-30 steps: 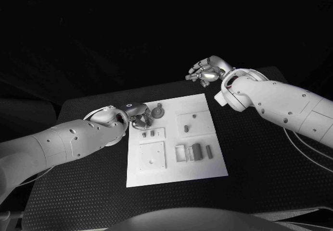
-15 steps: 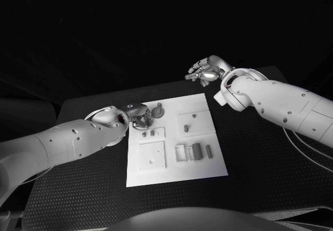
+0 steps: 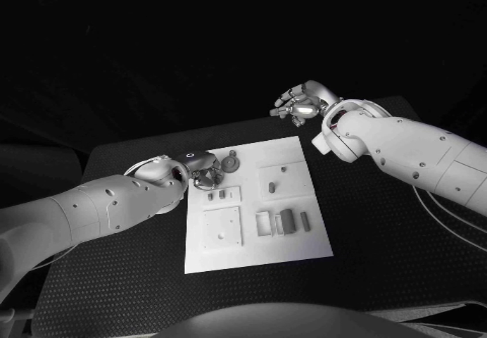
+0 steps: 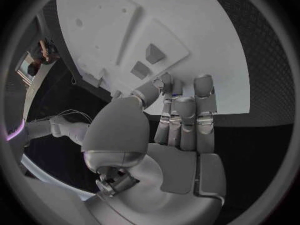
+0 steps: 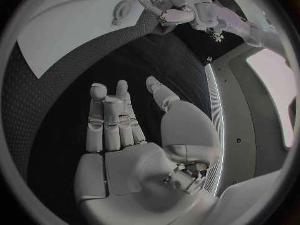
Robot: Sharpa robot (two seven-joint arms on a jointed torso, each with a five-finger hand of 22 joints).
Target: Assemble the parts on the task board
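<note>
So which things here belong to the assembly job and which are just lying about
Job:
task board
round part by the left hand
small parts on the board
right hand, empty, beyond the board

Lying about:
black table; no stray items seen.

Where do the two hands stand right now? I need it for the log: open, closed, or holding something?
Left hand: nearly closed, over the white task board's edge, most likely holding something small.
Right hand: open, above the black table, holding nothing.
</note>
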